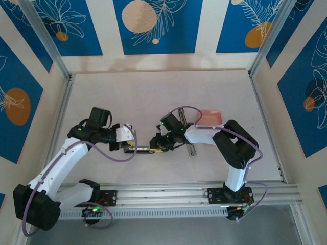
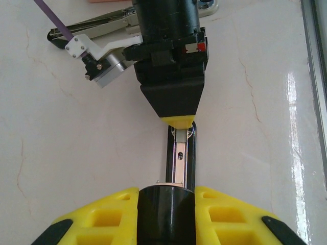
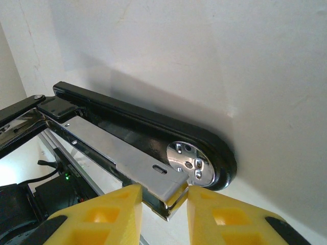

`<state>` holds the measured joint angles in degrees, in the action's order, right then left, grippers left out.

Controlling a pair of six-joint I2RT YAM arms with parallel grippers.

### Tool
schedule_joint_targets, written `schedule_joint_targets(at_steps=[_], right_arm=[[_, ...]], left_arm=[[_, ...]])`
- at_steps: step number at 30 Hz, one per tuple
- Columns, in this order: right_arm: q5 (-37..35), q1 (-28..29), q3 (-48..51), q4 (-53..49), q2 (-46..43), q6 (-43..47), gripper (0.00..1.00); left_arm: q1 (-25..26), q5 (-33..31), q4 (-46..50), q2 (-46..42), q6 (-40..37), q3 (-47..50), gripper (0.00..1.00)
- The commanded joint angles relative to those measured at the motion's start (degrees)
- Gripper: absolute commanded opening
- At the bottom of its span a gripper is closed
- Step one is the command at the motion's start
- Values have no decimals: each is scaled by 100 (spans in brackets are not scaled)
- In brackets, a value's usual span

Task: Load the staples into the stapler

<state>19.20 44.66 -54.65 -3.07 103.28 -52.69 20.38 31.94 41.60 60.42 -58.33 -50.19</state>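
Note:
The stapler [image 1: 145, 149] lies on the pale table between my two grippers, its black base down and its silvery magazine arm [image 3: 107, 143] raised off it. My left gripper [image 1: 131, 145] is shut on the stapler's raised black top cover. In the left wrist view the magazine [image 2: 181, 153] runs away from that cover towards the right gripper [image 2: 178, 121]. My right gripper [image 3: 163, 199] is shut on the front tip of the magazine, just beside the chrome anvil [image 3: 190, 162]. I can make out no staples; they are hidden or out of view.
A shallow pink tray [image 1: 209, 117] sits behind the right arm. A slim silvery and black bar [image 1: 191, 149] lies just right of the right gripper, seen also past it as the bar [image 2: 94, 24]. An aluminium rail [image 1: 168, 193] runs along the near edge.

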Motion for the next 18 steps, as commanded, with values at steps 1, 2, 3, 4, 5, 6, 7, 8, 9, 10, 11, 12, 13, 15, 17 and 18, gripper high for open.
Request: schedule_joint_targets(at_steps=[1, 2, 3, 4, 5, 6, 7, 8, 9, 10, 11, 12, 13, 15, 17, 18], right_arm=[[285, 130, -118, 142, 150, -31, 29], [289, 130, -116, 148, 157, -31, 29], [302, 129, -120, 165, 171, -35, 29], [305, 130, -110, 183, 168, -39, 29], [307, 139, -107, 206, 168, -44, 29], [312, 138, -98, 228, 175, -46, 29], [324, 139, -97, 243, 175, -47, 29], [331, 140, -98, 261, 184, -48, 29], [345, 139, -91, 279, 188, -56, 29], [353, 142, -85, 304, 192, -65, 29], [367, 147, -76, 336, 203, -69, 29], [386, 148, -64, 381, 211, -82, 29], [400, 147, -54, 424, 225, -100, 29], [493, 139, -1, 611, 255, -188, 29], [612, 120, 80, 903, 295, -311, 29], [659, 113, 108, 1016, 323, -355, 29]], left_arm=[[60, 641, -654, -13, 154, 98, 17], [59, 638, -702, -16, 187, 134, 17], [58, 631, -735, -17, 220, 162, 17], [62, 628, -775, -22, 261, 190, 17], [62, 611, -834, -23, 315, 220, 17], [69, 621, -874, -28, 356, 242, 17], [79, 620, -910, -39, 378, 270, 17], [87, 613, -959, -43, 420, 303, 17], [101, 604, -1018, -43, 458, 336, 17], [105, 592, -1075, -48, 494, 367, 17], [114, 582, -1148, -58, 537, 399, 17], [126, 589, -1240, -63, 611, 434, 17], [132, 593, -1319, -71, 664, 465, 17], [167, 578, -1485, -53, 788, 518, 17], [207, 601, -1573, -6, 894, 505, 17], [241, 619, -1597, 28, 931, 493, 17]])
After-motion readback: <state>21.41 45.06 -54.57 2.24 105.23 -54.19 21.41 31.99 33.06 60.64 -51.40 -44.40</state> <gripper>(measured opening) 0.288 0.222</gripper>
